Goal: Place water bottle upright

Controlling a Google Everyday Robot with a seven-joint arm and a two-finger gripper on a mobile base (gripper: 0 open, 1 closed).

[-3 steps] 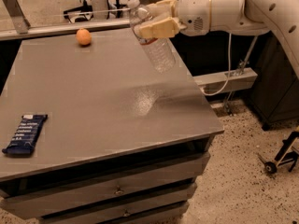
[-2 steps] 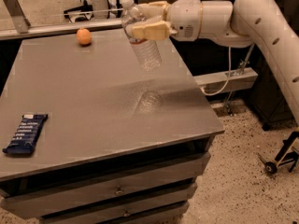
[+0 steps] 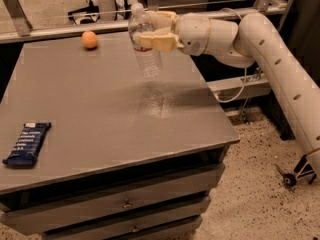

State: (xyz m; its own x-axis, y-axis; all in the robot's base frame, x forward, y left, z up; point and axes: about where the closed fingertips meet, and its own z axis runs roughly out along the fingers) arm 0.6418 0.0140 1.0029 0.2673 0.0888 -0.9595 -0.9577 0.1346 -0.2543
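Where the grey table (image 3: 100, 114) comes nearest the camera, a dark blue snack bar (image 3: 27, 143) lies flat, well apart from the jaws toward the camera-left side. Farther back, the gripper (image 3: 146, 32) grasps the water bottle (image 3: 149, 59) around its upper section. The bottle hangs nearly upright (cap on top), its base clear of the tabletop. Beyond and camera-left of the jaws rests a small orange ball (image 3: 90, 39).

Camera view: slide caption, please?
End effector holds water bottle nearly upright above table bearing an orange and snack bar.
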